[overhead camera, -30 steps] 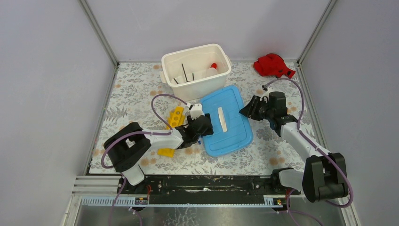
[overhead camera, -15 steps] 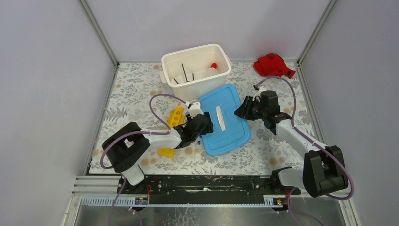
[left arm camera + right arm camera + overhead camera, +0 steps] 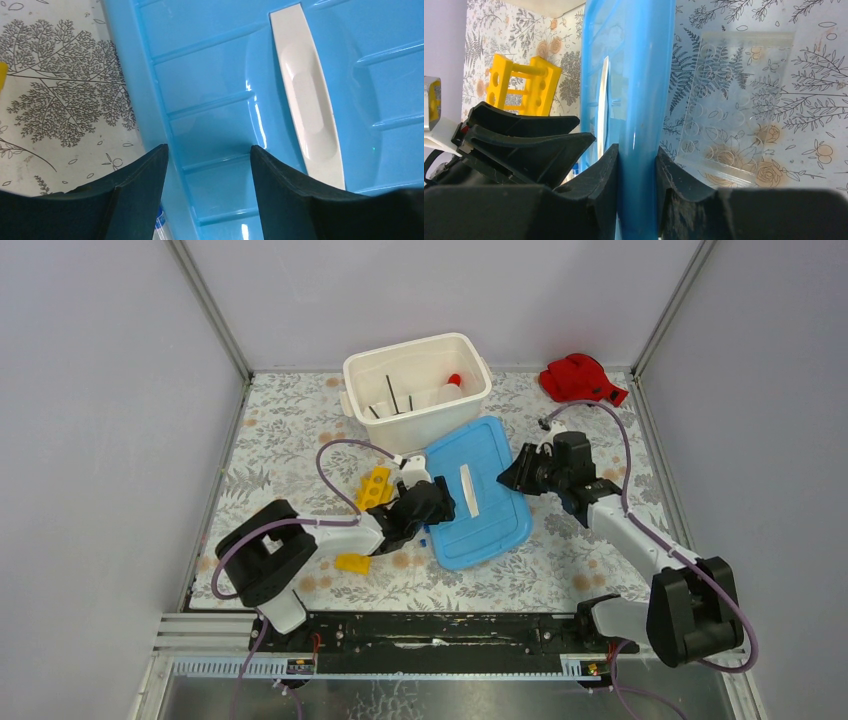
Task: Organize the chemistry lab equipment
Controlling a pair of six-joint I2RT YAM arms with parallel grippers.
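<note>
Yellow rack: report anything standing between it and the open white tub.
Nothing rests on the mat between the yellow rack and the white tub; the tub is open. Its blue lid lies off to the right, pinched at the edge by the right gripper. The left arm does lie across the rack.

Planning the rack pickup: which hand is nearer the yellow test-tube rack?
Left. The left hand sits just beside the yellow test-tube rack; the right hand is across the blue lid, pinching its edge.

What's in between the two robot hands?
The blue lid. The top view shows it between the left hand and the right hand, which pinches its edge.
</note>
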